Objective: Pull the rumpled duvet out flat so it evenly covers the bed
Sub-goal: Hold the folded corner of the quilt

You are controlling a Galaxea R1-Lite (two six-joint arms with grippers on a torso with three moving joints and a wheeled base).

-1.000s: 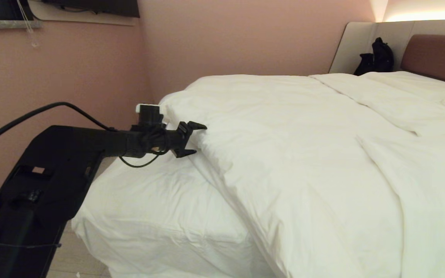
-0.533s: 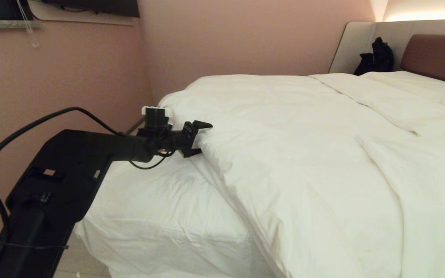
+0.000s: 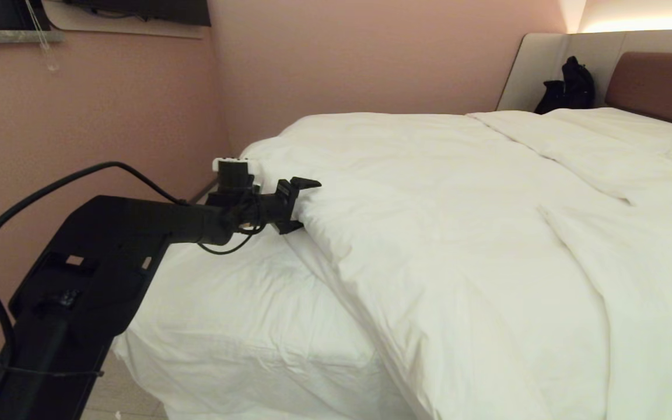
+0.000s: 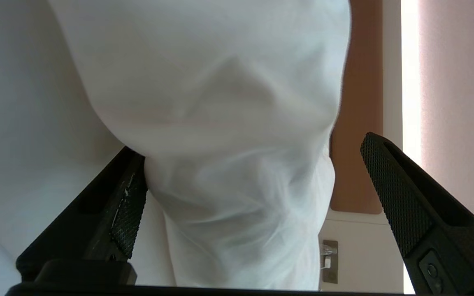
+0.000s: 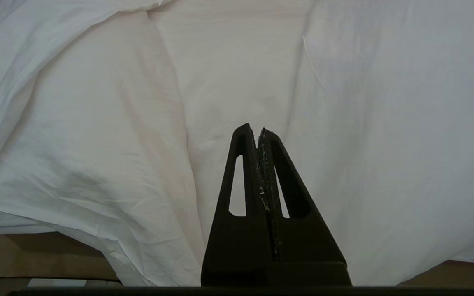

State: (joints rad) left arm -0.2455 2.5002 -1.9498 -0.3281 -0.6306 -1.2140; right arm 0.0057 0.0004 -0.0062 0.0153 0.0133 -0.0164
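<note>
The puffy white duvet [image 3: 458,221] lies across the bed, its near left corner pulled back so the bare mattress sheet [image 3: 237,309] shows at the bed's foot corner. My left gripper [image 3: 303,204] reaches level from the left and stands open with its jaws around the duvet's folded edge, one finger above and one below. In the left wrist view a bunched fold of the duvet [image 4: 237,193] sits between the wide-apart fingers [image 4: 401,205] of the left gripper [image 4: 253,150]. My right gripper [image 5: 258,129] is shut on nothing and hangs over white bedding [image 5: 97,123]; it is outside the head view.
A pink wall [image 3: 108,116] runs close along the bed's left side, leaving a narrow strip of floor [image 3: 114,396]. A black bag [image 3: 569,87] leans by the brown headboard [image 3: 657,87]. A wall socket [image 4: 329,261] shows past the duvet.
My left gripper has pushed forward onto the duvet's edge and turned a little at the wrist; its lower finger now sits under the fold. It has stayed open.
</note>
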